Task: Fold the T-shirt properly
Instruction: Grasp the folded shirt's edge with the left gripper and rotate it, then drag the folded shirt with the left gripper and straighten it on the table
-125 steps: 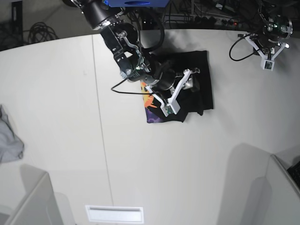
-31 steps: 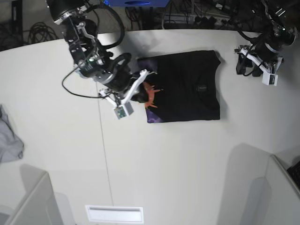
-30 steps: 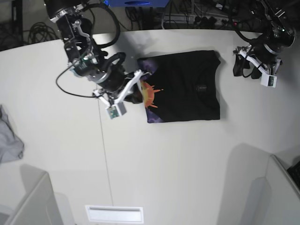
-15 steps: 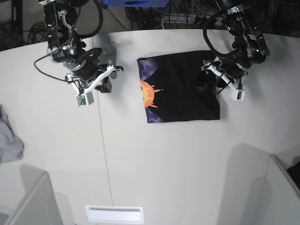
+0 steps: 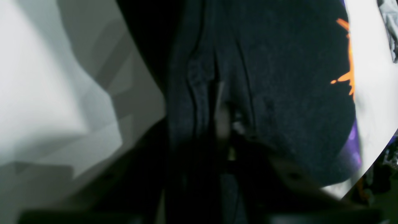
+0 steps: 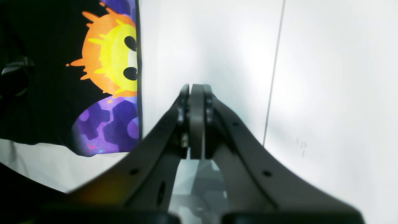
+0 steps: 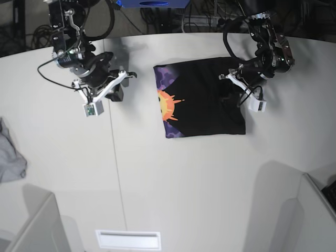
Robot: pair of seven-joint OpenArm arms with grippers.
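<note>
The T-shirt [image 7: 202, 100] lies folded into a black rectangle on the white table, with its orange sun print and purple band showing along the left edge. My left gripper [image 7: 229, 90] is closing on the shirt's right part. In the left wrist view the black fabric [image 5: 279, 77] is bunched into ridges between the closing fingertips of that gripper [image 5: 225, 124]. My right gripper [image 7: 125, 79] hovers over bare table left of the shirt. In the right wrist view it [image 6: 196, 121] is shut with nothing in it, and the sun print [image 6: 112, 65] lies to its left.
A small light grey cloth [image 7: 10, 152] lies at the table's left edge. A seam line [image 7: 113, 147] runs down the table. A white slotted plate [image 7: 127, 240] sits at the front, with grey panels in both front corners. Cables hang behind the far edge.
My left arm came in from the far right onto the shirt's right part and its jaws are closing on the fabric. My right arm drew back left off the shirt.
</note>
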